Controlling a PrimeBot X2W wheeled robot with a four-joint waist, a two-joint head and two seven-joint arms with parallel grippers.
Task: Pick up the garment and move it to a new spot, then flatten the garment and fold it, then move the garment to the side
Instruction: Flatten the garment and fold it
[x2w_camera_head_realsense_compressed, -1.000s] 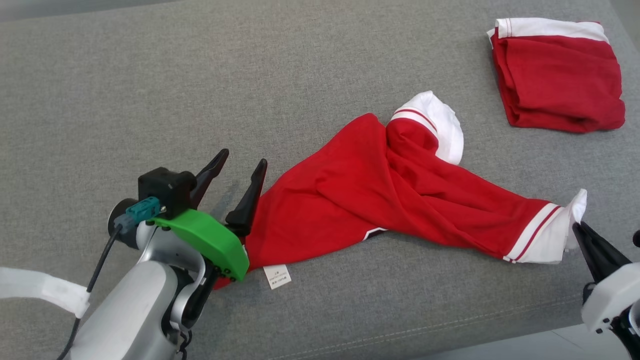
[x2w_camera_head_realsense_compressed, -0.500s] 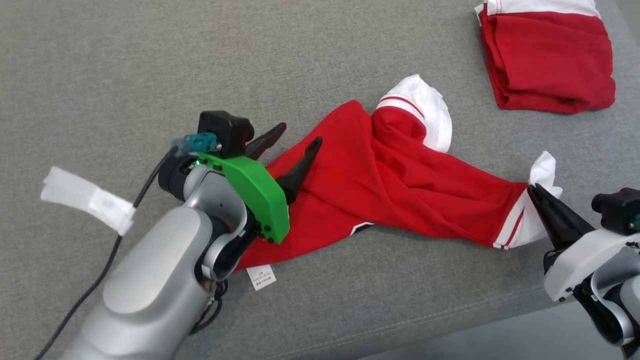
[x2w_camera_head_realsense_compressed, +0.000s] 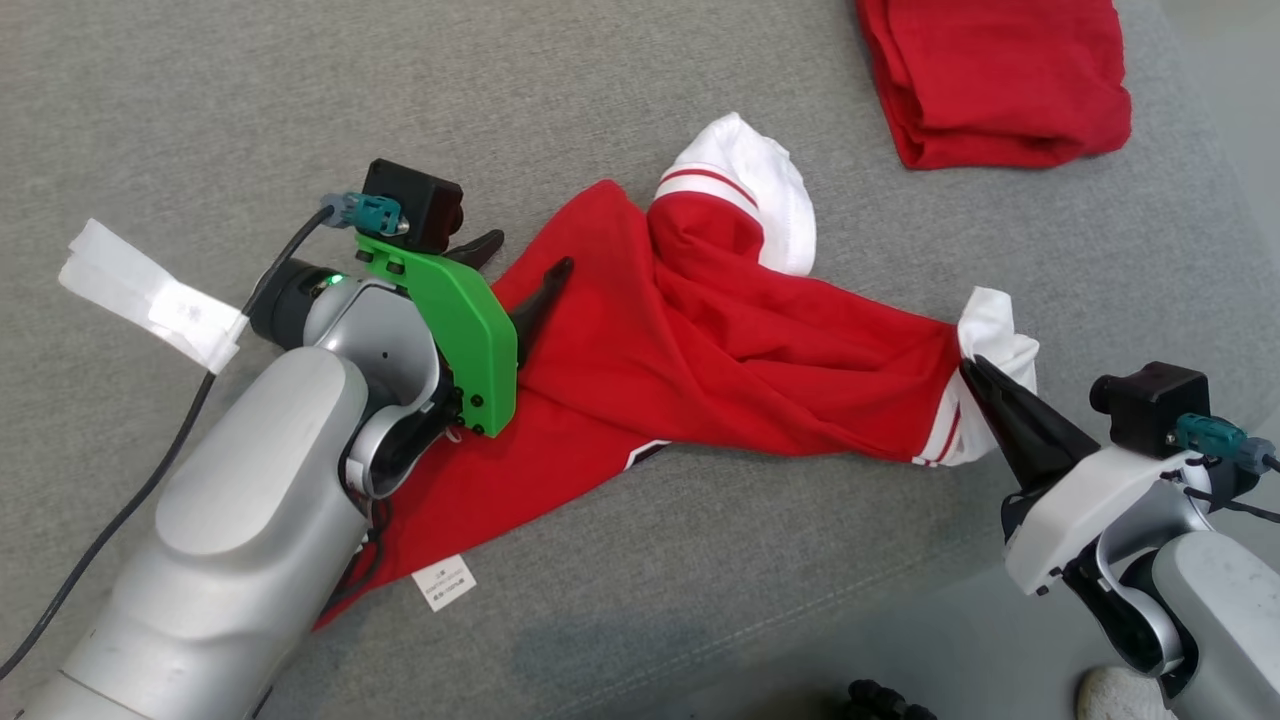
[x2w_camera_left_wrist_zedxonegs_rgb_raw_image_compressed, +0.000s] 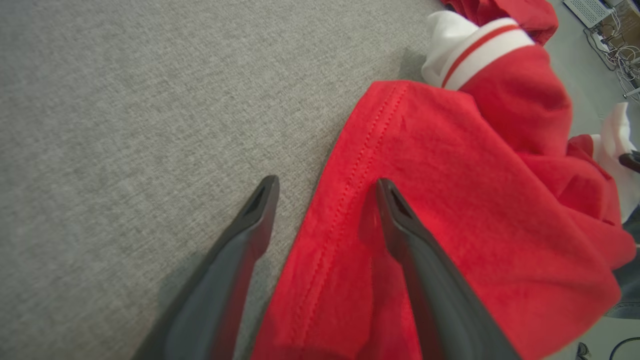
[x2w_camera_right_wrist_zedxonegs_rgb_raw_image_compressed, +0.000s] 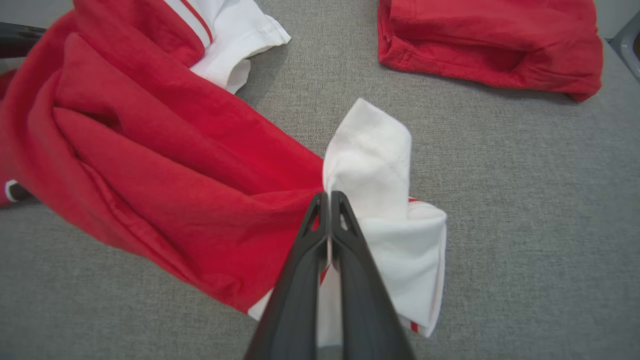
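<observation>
The crumpled red cloth garment (x2w_camera_head_realsense_compressed: 720, 340) with white striped cuffs lies centrally on the grey woven fabric surface (x2w_camera_head_realsense_compressed: 200, 100). Left gripper (x2w_camera_head_realsense_compressed: 530, 252), jaws apart, straddles its 9 o'clock hem; right gripper (x2w_camera_head_realsense_compressed: 970, 367) is clamped on the 3 o'clock white cuff (x2w_camera_head_realsense_compressed: 992, 325).

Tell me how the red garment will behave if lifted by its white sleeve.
Likely floppy: the red garment lies in loose folds, so it should sag and trail. Probably light: the white sleeve bunches where the right gripper pinches it.
</observation>
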